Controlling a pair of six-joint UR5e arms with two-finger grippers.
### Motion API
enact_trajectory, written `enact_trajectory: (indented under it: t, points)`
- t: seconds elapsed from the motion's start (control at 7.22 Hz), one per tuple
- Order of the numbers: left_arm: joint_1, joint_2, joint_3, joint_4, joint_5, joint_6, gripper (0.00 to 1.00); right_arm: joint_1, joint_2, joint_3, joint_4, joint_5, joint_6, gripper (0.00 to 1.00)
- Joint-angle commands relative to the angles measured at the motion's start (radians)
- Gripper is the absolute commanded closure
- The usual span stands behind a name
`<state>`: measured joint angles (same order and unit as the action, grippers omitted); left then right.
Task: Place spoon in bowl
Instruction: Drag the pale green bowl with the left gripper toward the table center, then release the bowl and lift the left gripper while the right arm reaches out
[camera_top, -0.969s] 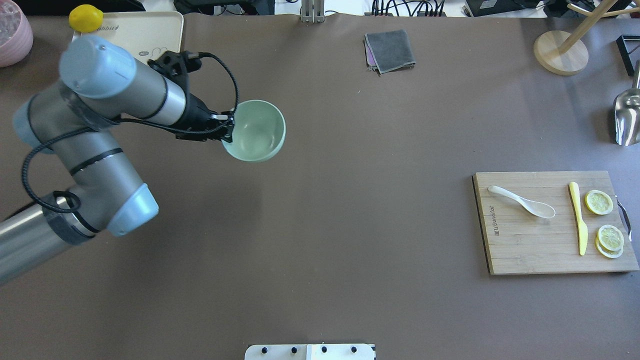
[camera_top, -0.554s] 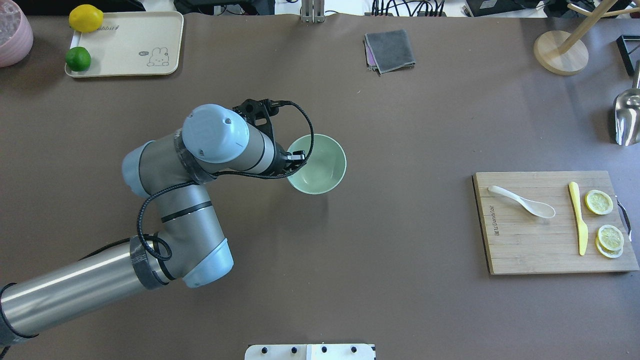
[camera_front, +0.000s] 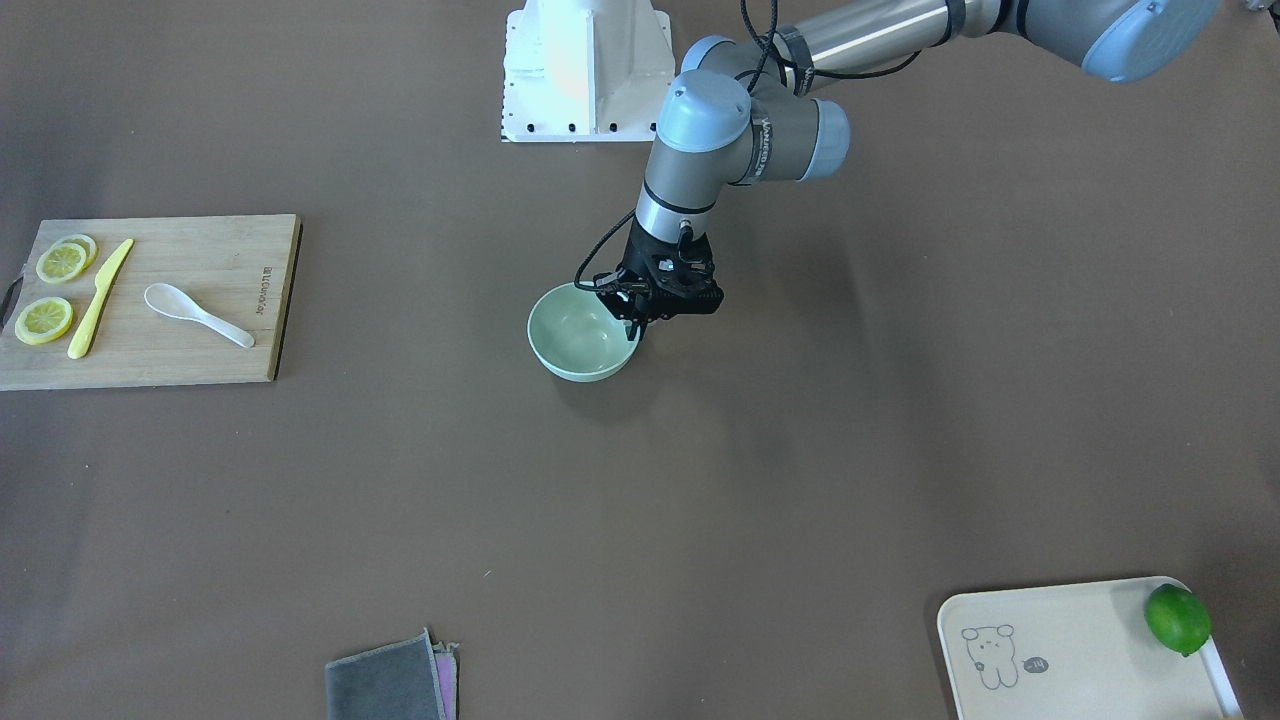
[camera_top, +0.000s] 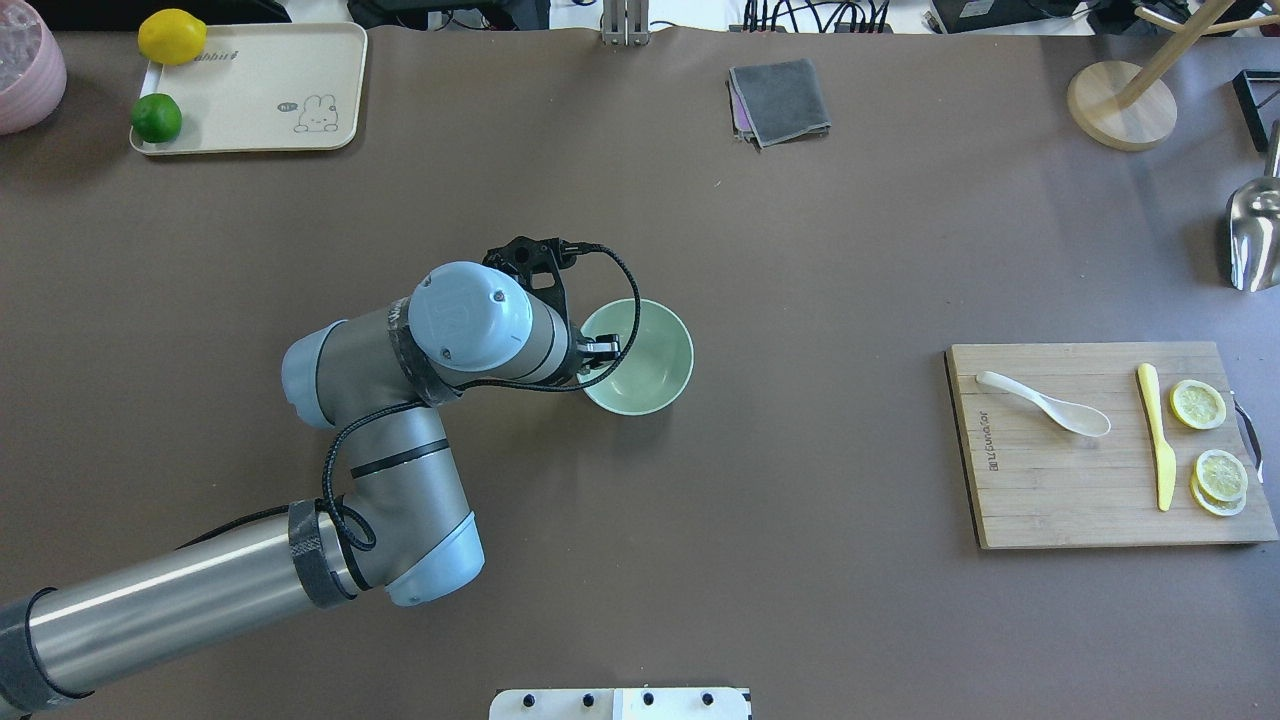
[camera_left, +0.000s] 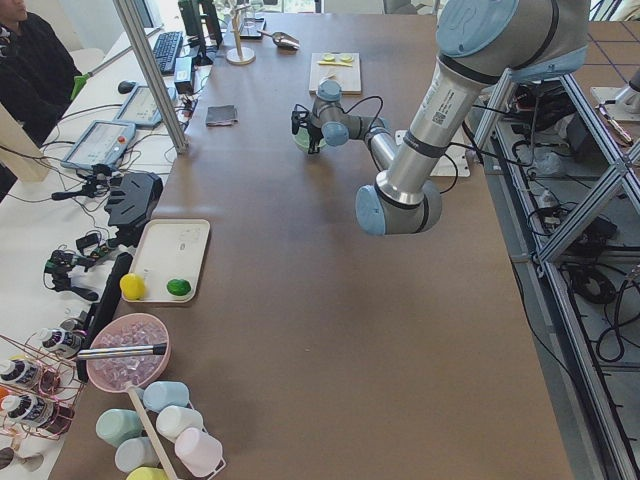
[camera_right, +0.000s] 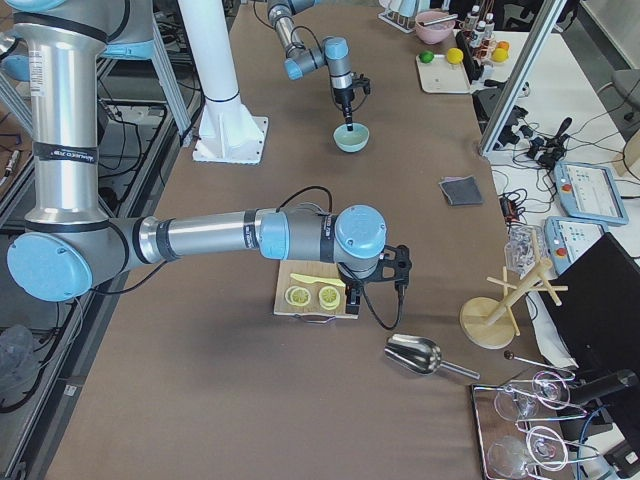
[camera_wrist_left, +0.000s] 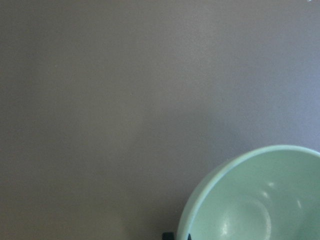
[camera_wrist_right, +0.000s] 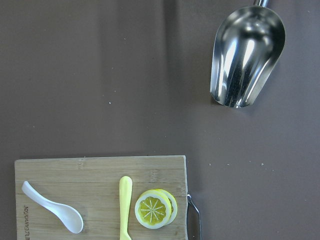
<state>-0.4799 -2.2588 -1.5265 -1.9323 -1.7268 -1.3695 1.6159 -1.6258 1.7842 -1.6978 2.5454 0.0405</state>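
Note:
The pale mint-green bowl sits low at the table's middle; it also shows in the front view and the left wrist view. My left gripper is shut on the bowl's rim on the side nearest the arm, one finger inside and one outside. I cannot tell whether the bowl rests on the table. The white spoon lies on the wooden cutting board, scoop up, and shows in the right wrist view. My right gripper hangs above the board; I cannot tell if it is open or shut.
A yellow knife and lemon slices lie on the board beside the spoon. A metal scoop and a wooden stand are at the far right. A grey cloth lies at the back. A tray with lemon and lime is at the back left.
My left arm has carried the bowl from the left side to the table's middle, to the right and nearer the robot, and lower. Spoon and board have not moved.

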Motion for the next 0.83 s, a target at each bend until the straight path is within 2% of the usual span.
enact_trajectory:
  t: [0.0, 0.28, 0.42, 0.55, 0.69]
  points:
    - [-0.002, 0.005, -0.026, -0.001, -0.003, 0.033, 0.03, -0.002, 0.001, 0.015, 0.029, 0.028, 0.016, 0.0]
    - [-0.05, 0.03, -0.146, 0.056, -0.032, 0.068, 0.02, -0.017, 0.038, 0.05, 0.038, 0.082, 0.018, 0.0]
    - [-0.11, 0.045, -0.208, 0.134, -0.107, 0.098, 0.02, -0.093, 0.044, 0.104, 0.053, 0.101, 0.018, 0.0]
    - [-0.167, 0.097, -0.271, 0.145, -0.149, 0.16, 0.02, -0.16, 0.05, 0.162, 0.066, 0.098, 0.038, 0.0]
    - [-0.211, 0.143, -0.29, 0.145, -0.166, 0.217, 0.02, -0.254, 0.091, 0.197, 0.096, 0.032, 0.065, 0.0]
